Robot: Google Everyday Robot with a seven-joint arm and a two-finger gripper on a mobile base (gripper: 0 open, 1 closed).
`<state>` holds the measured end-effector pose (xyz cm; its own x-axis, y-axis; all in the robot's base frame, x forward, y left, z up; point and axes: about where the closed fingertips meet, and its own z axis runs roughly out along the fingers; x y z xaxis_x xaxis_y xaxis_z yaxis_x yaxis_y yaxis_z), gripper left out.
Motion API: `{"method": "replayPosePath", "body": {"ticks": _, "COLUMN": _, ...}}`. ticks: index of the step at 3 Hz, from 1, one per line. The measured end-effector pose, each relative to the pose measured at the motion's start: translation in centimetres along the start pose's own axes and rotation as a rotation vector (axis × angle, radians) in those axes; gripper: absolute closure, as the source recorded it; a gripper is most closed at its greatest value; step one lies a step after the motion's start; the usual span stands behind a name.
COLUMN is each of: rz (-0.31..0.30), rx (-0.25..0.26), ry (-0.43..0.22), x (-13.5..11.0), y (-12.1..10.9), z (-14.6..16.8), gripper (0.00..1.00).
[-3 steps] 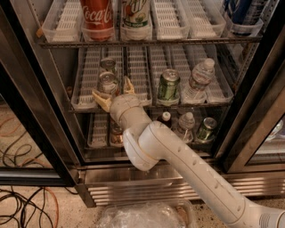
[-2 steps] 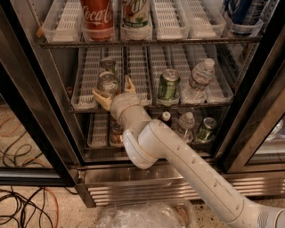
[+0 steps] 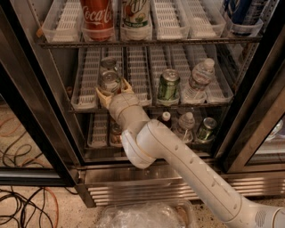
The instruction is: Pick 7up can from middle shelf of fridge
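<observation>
My gripper [image 3: 113, 90] is inside the fridge [image 3: 133, 174] at the front edge of the middle shelf [image 3: 87, 95]. Its tan fingers [image 3: 101, 95] are spread, one on each side of the 7up can [image 3: 110, 81]. I cannot tell whether the pads actually press the can's sides. The white arm [image 3: 187, 169] runs back from it down to the lower right corner.

Starting at the far left, I see dark and orange cables [image 3: 18, 205] lying on the speckled floor beside the black door frame. Next, on the top shelf, comes a red Coca-Cola can [image 3: 96, 18], with a can bearing a white and green label [image 3: 136, 15] just to its right. Below the Coca-Cola can, the 7up can stands upright in a white slotted tray in the left half of the middle shelf. It is small and silvery, its shiny lid faces me, and I can barely make out its label. A second silvery top [image 3: 109, 64] sits just behind it in the same lane.

Further right on the same shelf stands a green can [image 3: 168, 85], then a clear water bottle [image 3: 198, 82], each in its own lane. On the bottom shelf I make out a small bottle [image 3: 185, 124] and another green can [image 3: 207, 129]. At the top right stands a blue can [image 3: 247, 13].
</observation>
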<state>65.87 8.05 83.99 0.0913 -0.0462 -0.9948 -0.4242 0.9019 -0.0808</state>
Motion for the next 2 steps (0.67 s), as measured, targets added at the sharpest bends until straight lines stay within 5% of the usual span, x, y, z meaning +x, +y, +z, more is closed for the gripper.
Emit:
{"method": "replayPosePath", "body": {"ticks": 1, "rz": 0.000, "rx": 0.000, "ry": 0.000, "x": 0.00, "y": 0.00, "z": 0.00, "gripper": 0.89}}
{"method": "replayPosePath", "body": {"ticks": 2, "rz": 0.000, "rx": 0.000, "ry": 0.000, "x": 0.00, "y": 0.01, "z": 0.00, "gripper": 1.00}}
